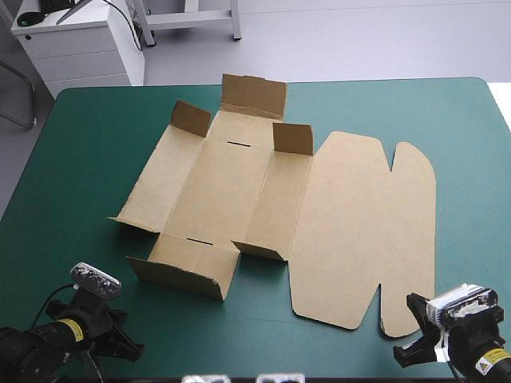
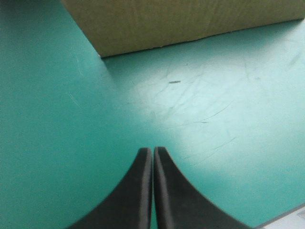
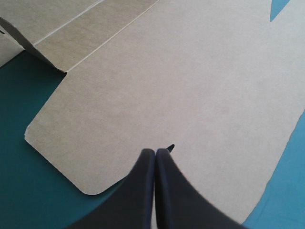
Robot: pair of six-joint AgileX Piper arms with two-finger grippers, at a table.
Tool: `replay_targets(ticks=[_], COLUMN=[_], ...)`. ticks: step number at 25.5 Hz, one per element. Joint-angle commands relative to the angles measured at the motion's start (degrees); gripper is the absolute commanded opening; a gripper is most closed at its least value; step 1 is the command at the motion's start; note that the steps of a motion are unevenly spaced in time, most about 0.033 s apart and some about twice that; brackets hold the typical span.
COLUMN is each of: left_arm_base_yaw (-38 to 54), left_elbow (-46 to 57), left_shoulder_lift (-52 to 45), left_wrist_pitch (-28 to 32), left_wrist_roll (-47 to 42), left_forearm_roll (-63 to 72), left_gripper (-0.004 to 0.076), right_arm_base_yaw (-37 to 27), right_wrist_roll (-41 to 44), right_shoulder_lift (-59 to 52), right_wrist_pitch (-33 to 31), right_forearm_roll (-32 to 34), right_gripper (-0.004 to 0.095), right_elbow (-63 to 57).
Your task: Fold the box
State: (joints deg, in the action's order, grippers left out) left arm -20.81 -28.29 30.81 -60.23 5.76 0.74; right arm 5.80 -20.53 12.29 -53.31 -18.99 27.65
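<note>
Box cut short in both wrist views
We see only one corner of the box (image 2: 181, 24) ahead of the left gripper (image 2: 153, 150); the right gripper (image 3: 155, 152) hides part of the box's near edge.

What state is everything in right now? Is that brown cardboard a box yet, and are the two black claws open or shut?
box: mostly flat and unfolded; a few small flaps stand up, the wide lid panel lies flat.
left gripper: shut, empty, over the bare teal-green cover near the box's edge.
right gripper: shut, empty, over the lid panel.
</note>
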Motion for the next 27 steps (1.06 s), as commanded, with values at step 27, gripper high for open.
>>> replay_targets(ticks=[27], left_arm_base_yaw=[0.0], left_elbow=[-14.7], left_shoulder_lift=[6.0], left_wrist_pitch=[7.7], left_wrist_roll=[4.0], left_forearm_roll=[0.2], left_gripper=[-0.0007], right_arm_base_yaw=[0.2], right_wrist_roll=[-0.4], right_shoulder_lift=[0.6], right_wrist_pitch=[3.8], right_forearm_roll=[-0.9], right_gripper=[-0.0014], right_elbow=[1.4])
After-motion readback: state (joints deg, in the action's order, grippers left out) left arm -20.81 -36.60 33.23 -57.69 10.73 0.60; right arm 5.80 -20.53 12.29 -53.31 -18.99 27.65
